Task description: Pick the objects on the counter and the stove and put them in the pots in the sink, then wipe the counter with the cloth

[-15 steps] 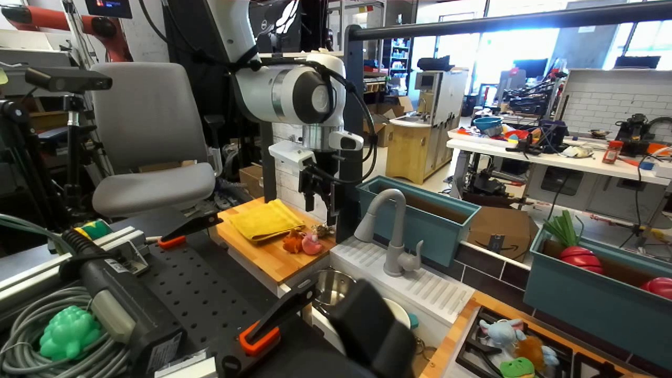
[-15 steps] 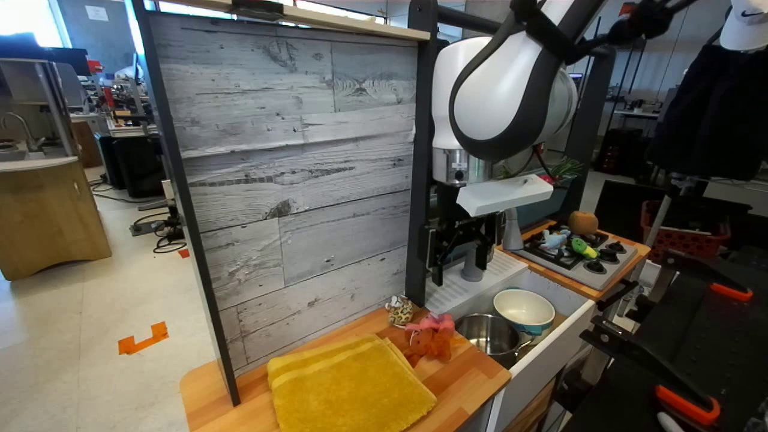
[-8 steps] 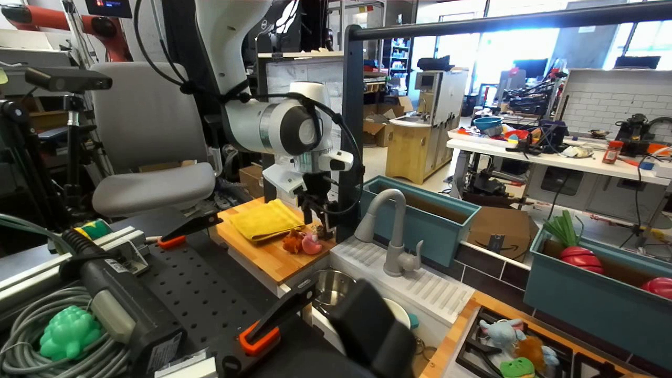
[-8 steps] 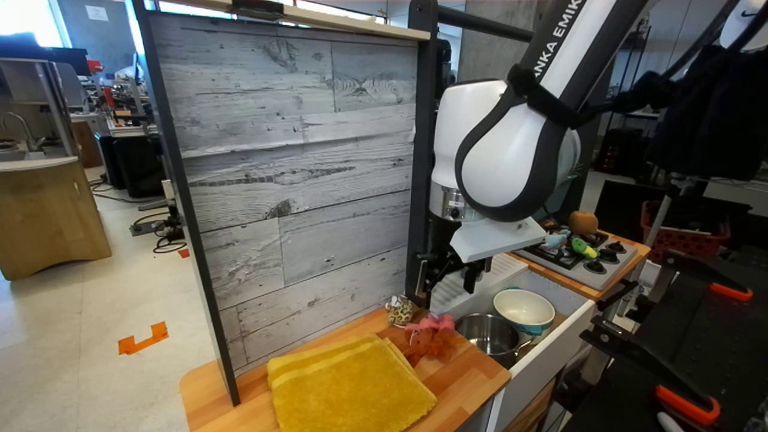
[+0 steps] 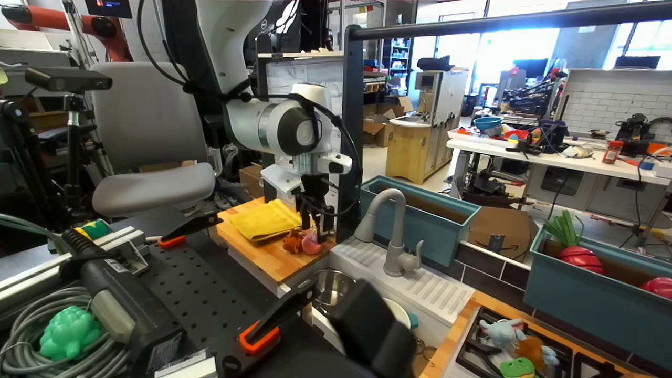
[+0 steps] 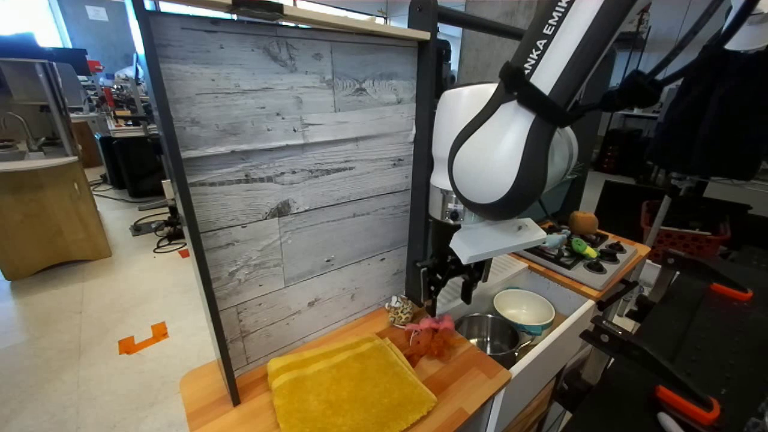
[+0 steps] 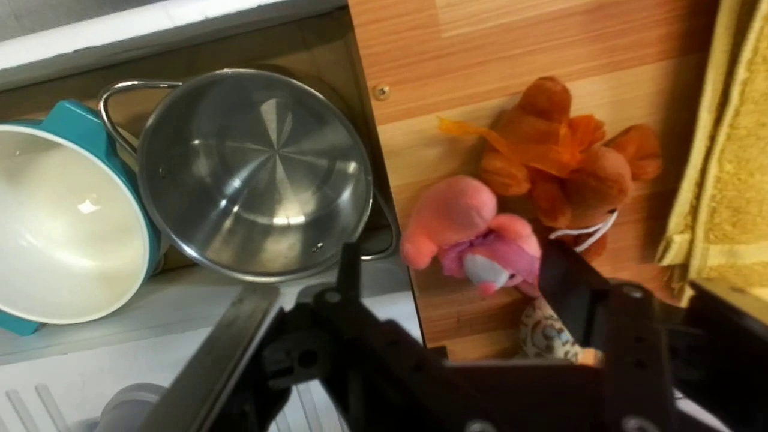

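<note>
Near the wide-spread gripper (image 7: 453, 276), pink toy (image 7: 473, 225) diagonal lengthwise, face to lower right in wrist view.

In an exterior view: bench (image 5: 207, 294), black, perforated. Clamp (image 5: 188, 230), orange-handled, by its far corner, another clamp (image 5: 261, 340) at the right edge. Coil (image 5: 94, 359) of cable near the front left corner, green toy (image 5: 71, 333) amid the loops. Gray chair (image 5: 147, 121) past the far edge. Teal planters (image 5: 433, 239) well off the right edge, red veg (image 5: 580, 259) in one, box (image 5: 496, 231) showing between them. In an exterior view: red basket (image 6: 684, 243) past the far edge; upright panel (image 6: 294, 156) and orange floor tape (image 6: 158, 332) well off the left edge.
</note>
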Action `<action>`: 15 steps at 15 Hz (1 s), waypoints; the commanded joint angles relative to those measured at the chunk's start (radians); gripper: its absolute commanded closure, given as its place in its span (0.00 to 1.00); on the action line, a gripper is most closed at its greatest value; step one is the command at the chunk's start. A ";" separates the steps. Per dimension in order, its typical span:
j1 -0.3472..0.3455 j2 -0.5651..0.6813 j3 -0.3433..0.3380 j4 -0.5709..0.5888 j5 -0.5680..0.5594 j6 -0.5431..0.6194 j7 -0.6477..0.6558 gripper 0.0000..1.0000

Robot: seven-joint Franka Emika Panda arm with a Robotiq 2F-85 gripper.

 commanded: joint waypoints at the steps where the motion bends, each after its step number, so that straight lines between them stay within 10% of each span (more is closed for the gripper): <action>1: 0.029 0.046 -0.034 0.049 0.015 0.014 -0.004 0.55; 4: 0.026 0.086 -0.038 0.087 0.017 0.004 -0.008 0.78; 5: 0.023 0.098 -0.034 0.095 0.016 0.006 -0.014 0.37; 15: 0.037 0.072 0.014 0.032 0.018 0.164 -0.077 0.00</action>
